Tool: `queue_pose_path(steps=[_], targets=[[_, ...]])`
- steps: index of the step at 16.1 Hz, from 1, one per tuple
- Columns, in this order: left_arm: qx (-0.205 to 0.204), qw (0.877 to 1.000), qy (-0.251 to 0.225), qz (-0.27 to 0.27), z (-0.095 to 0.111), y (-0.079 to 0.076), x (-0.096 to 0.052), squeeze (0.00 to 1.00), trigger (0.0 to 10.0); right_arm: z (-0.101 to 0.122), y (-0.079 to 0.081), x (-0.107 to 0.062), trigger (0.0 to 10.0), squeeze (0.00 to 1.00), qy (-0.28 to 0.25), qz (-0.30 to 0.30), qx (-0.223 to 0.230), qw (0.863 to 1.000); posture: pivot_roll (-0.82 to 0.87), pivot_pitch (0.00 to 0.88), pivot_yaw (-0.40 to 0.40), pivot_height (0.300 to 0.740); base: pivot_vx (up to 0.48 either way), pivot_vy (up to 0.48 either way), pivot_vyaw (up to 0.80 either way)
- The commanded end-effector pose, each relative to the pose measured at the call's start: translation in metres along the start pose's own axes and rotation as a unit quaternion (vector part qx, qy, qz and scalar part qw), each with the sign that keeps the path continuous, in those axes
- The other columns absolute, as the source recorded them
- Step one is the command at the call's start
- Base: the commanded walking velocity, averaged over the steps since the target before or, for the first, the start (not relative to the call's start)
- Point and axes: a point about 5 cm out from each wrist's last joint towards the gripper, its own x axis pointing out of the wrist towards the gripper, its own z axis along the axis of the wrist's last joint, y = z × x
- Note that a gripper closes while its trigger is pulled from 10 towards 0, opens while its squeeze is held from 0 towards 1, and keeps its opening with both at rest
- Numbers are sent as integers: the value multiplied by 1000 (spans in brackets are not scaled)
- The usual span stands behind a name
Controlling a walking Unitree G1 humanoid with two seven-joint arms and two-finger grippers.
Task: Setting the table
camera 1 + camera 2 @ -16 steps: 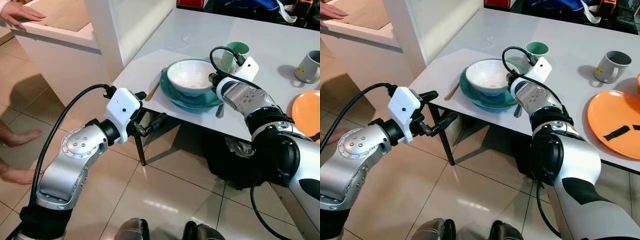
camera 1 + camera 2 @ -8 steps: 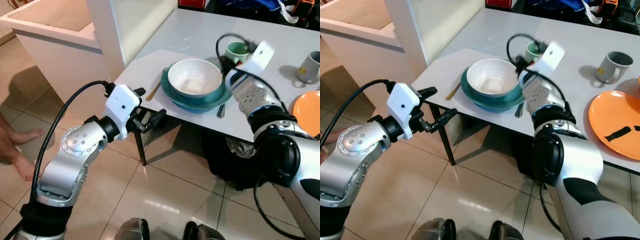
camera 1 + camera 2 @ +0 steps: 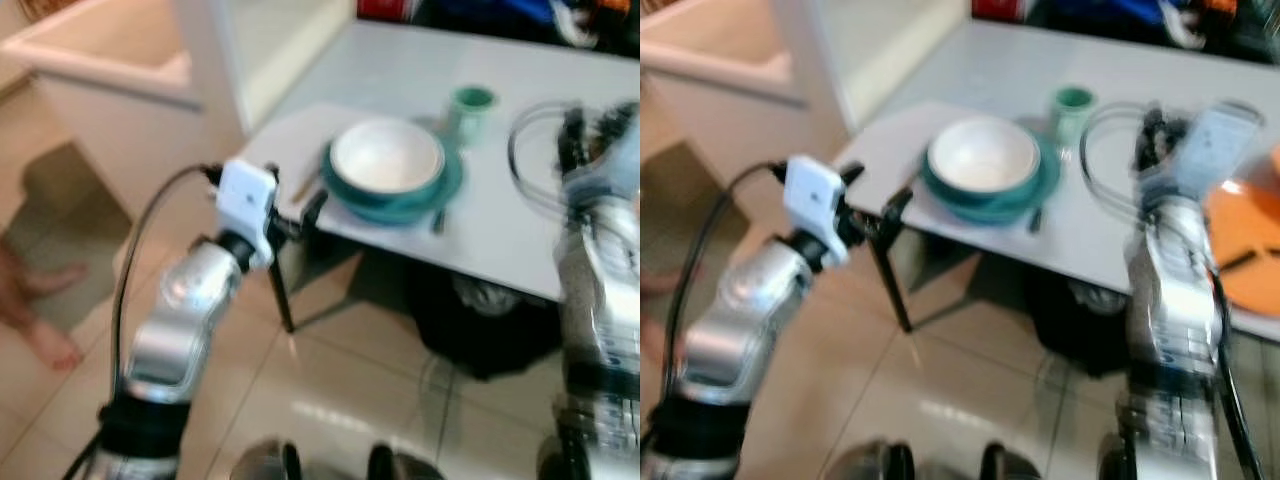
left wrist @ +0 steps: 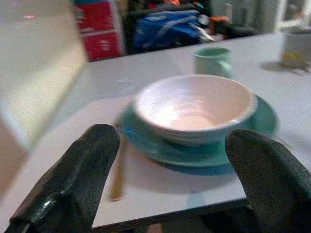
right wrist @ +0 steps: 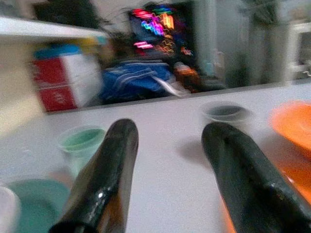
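A white bowl [image 3: 388,155] sits in a teal plate [image 3: 395,197] near the white table's [image 3: 500,230] front left corner. A wooden utensil [image 3: 303,187] lies left of the plate, a dark utensil [image 3: 438,220] right of it, and a green cup [image 3: 470,104] stands behind. My left gripper [image 3: 300,215] hovers open just off the table corner, facing the bowl [image 4: 194,107] with nothing between its fingers [image 4: 92,160]. My right gripper [image 3: 590,130], blurred, is raised over the table's right side. It is open and empty, looking across between the green cup [image 5: 80,143] and the grey mug.
An orange plate [image 3: 1252,240] lies at the table's right end and a grey mug [image 5: 226,114] stands behind it. A white counter [image 3: 110,70] stands at far left. A person's bare foot [image 3: 45,340] is on the tiled floor. A dark bin [image 3: 480,320] sits under the table.
My right arm has drawn back from the bowl and swung up and to the right. My left gripper has moved nearer the table corner. The views are now blurred.
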Motion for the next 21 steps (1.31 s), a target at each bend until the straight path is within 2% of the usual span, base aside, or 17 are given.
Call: queue_pose_path(steps=[1, 2, 4, 5, 7, 10, 11, 14, 18, 21], targets=[[13, 1000, 5, -8, -4, -4, 0, 0, 10000, 13, -1, -8, 10000, 0, -14, -6, 7, 1000, -21, 113, 72, 740, 0, 0, -800], [4, 1000, 4, -13, -7, -9, 1, 0, 10000, -1, -14, -47, 10000, 0, 3, -13, -51, 999, -68, 111, 95, 740, 0, 0, 0], [4, 1000, 3, -16, -9, -11, 2, 0, 10000, -14, -21, -78, 10000, 0, 24, -15, -92, 995, -72, 112, 97, 740, 0, 0, 0], [6, 1000, 7, -10, -14, -12, 0, 0, 10000, -28, -20, -98, 10000, 0, 65, -24, -100, 993, -72, 114, 99, 740, 0, 0, -800], [5, 1000, 12, -1, -21, -9, -6, 0, 10000, -39, -20, -109, 10000, 0, 104, -52, -86, 989, -65, 114, 95, 740, 0, 0, 0], [9, 1000, 8, 10, -19, -4, -9, 0, 10000, -41, -13, -113, 10000, 0, 116, -51, -69, 989, -54, 114, 91, 740, 0, 0, -533], [3, 1000, 5, 13, -19, -3, -8, 0, 10000, -40, -7, -115, 10000, 0, 115, -37, -69, 990, -54, 110, 96, 740, 0, 0, -800], [4, 1000, 1, 6, -19, -6, -7, 0, 10000, -41, -7, -117, 10000, 0, 120, -44, -69, 989, -56, 105, 102, 740, 0, 0, -267], [7, 1000, 2, 7, -19, -5, -7, 0, 10000, -40, -10, -117, 10000, 0, 120, -55, -72, 989, -54, 98, 96, 740, 0, 0, -800], [7, 1000, 8, 20, -23, -5, -12, 0, 10000, -42, -7, -112, 10000, 0, 126, -34, -79, 988, -42, 83, 58, 740, 0, 0, 0]])
